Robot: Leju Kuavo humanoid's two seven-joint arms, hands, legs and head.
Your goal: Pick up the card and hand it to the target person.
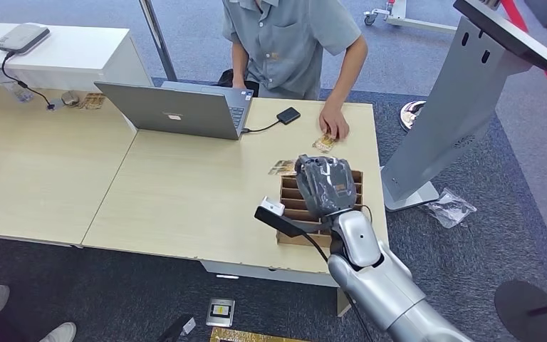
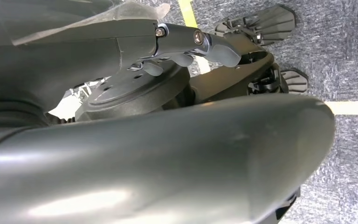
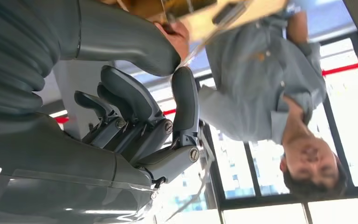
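1. Head view, far left: a grey flat device with a black cable (image 1: 21,37) lies on a white side table (image 1: 78,50), well apart from the work.
2. On the pale wooden table (image 1: 178,206), a silver open laptop (image 1: 174,108) faces the person in the grey short-sleeved shirt (image 1: 288,43). A small black square box (image 1: 288,115), cabled to the laptop, lies just beside it.
3. The person's hand (image 1: 335,125) rests on the table, touching a small gold-patterned card (image 1: 323,144), likely pinning it in place.
4. A second gold-patterned card (image 1: 282,168) is held at the robot's right fingertips, above the edge of the brown slotted cardboard rack (image 1: 295,214), probably the card store.
5. The robot's right hand (image 1: 325,185), wrapped in clear plastic, hovers over the rack. In the right wrist view its dark thumb and index finger pinch a thin card between them, so it looks closed on the card; I judge a card is already picked up.
6. In the left wrist view, the left hand (image 2: 186,44) hangs by the robot's body over grey carpet, fingers loosely curled and holding nothing, idle because the right arm does the work.
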